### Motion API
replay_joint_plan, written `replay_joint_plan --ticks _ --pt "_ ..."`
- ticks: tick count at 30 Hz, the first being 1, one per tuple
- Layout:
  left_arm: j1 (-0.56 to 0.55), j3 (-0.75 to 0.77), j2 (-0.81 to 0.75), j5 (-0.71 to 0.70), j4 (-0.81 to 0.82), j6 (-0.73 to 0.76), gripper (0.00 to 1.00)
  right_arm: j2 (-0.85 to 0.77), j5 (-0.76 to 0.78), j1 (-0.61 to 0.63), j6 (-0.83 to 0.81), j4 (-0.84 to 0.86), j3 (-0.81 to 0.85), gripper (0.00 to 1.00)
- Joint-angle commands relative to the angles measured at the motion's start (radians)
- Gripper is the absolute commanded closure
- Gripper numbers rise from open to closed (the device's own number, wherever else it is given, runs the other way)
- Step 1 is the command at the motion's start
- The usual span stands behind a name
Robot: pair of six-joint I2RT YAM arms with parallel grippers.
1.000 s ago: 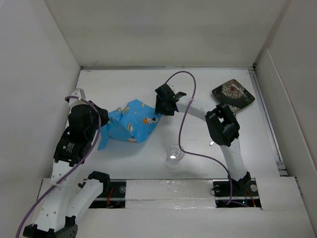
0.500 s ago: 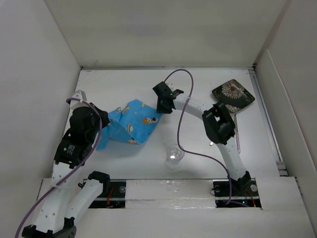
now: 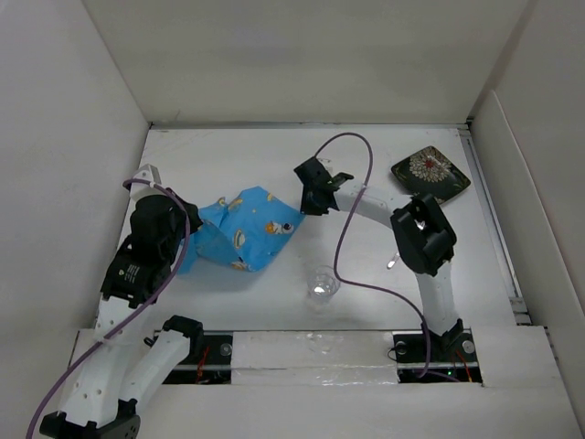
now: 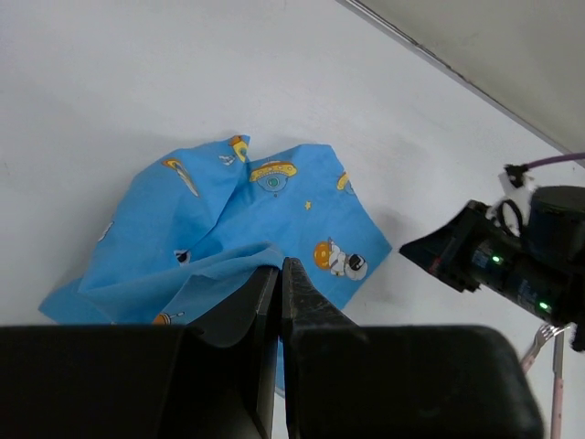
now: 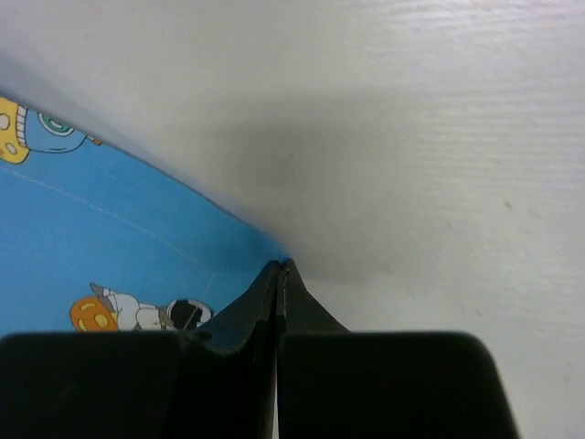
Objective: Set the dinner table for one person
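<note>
white dinner table (image 3: 238,151) bears a crumpled blue mat (image 3: 247,229); left gripper (image 4: 280,274) clamps an edge (jaws pinched tight) and right gripper is empty beside a corner, so clamp that corner too, then draw them apart evenly, keeping low.

Pretty bare setup tbh. Plain white back wall (image 3: 302,64) well beyond the right gripper (image 3: 306,208), a white side wall (image 3: 64,183) out past the left gripper (image 4: 279,270), and an angled white panel (image 3: 539,183) off the right gripper's far side. Soft, even light, only faint grey shadows.
</note>
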Motion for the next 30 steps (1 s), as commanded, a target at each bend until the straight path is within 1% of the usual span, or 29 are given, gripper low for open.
replay_joint_plan --ticks 1,3,4,7,8,9,11,13,14,16,17,18,20,21,23,24,25,27,28,30 --pt "-0.004 0.063 0.039 -0.022 0.067 0.032 1.00 -0.216 0.040 -0.026 -0.021 0.113 -0.039 1.00" --pt "-0.004 0.105 0.062 -0.031 0.094 0.041 1.00 -0.299 0.049 -0.037 -0.050 0.112 -0.071 1.00" --pt "-0.004 0.115 0.086 -0.036 0.105 0.044 1.00 -0.385 0.049 -0.049 -0.059 0.115 -0.082 1.00" --pt "-0.004 0.172 0.143 -0.040 0.156 0.052 1.00 -0.512 0.057 -0.072 -0.095 0.112 -0.131 1.00" --pt "-0.004 0.203 0.157 -0.037 0.179 0.052 1.00 -0.587 0.057 -0.083 -0.119 0.112 -0.140 1.00" --pt "-0.004 0.218 0.171 -0.024 0.190 0.054 1.00 -0.624 0.055 -0.083 -0.133 0.116 -0.164 1.00" --pt "-0.004 0.246 0.210 -0.010 0.197 0.041 1.00 -0.667 0.005 -0.112 -0.182 0.129 -0.184 1.00" --pt "-0.004 0.234 0.226 0.016 0.194 0.026 1.00 -0.642 -0.020 -0.112 -0.197 0.077 -0.168 1.00" --pt "-0.004 0.224 0.221 0.016 0.181 0.021 1.00 -0.590 -0.027 -0.112 -0.208 0.072 -0.166 1.00" --pt "-0.004 0.197 0.195 0.004 0.167 0.014 1.00 -0.525 -0.069 -0.112 -0.207 0.025 -0.131 0.95" --pt "-0.004 0.179 0.182 -0.002 0.148 0.009 1.00 -0.493 -0.079 -0.103 -0.205 0.023 -0.119 0.91" --pt "-0.004 0.174 0.174 -0.005 0.141 0.008 1.00 -0.435 -0.081 -0.089 -0.208 0.034 -0.111 0.83" --pt "-0.004 0.163 0.145 -0.016 0.109 0.000 1.00 -0.372 -0.095 -0.089 -0.219 0.058 -0.074 0.75" --pt "-0.004 0.160 0.137 -0.016 0.102 -0.005 1.00 -0.303 -0.093 -0.079 -0.217 0.057 -0.057 0.65" --pt "-0.004 0.145 0.117 -0.008 0.082 -0.008 1.00 -0.232 -0.103 -0.079 -0.230 0.045 0.008 0.55" --pt "-0.004 0.137 0.112 -0.004 0.078 -0.017 1.00 -0.199 -0.100 -0.070 -0.236 0.029 0.033 0.47" --pt "-0.004 0.129 0.099 0.003 0.073 -0.022 1.00 -0.128 -0.098 -0.069 -0.246 0.012 0.055 0.45" --pt "-0.004 0.100 0.083 0.021 0.072 -0.032 1.00 -0.068 -0.095 -0.060 -0.273 -0.026 0.128 0.40" --pt "-0.004 0.094 0.080 0.027 0.072 -0.037 1.00 -0.022 -0.092 -0.048 -0.279 -0.053 0.145 0.40" --pt "-0.004 0.077 0.079 0.036 0.072 -0.037 1.00 0.013 -0.090 -0.037 -0.289 -0.066 0.171 0.39"
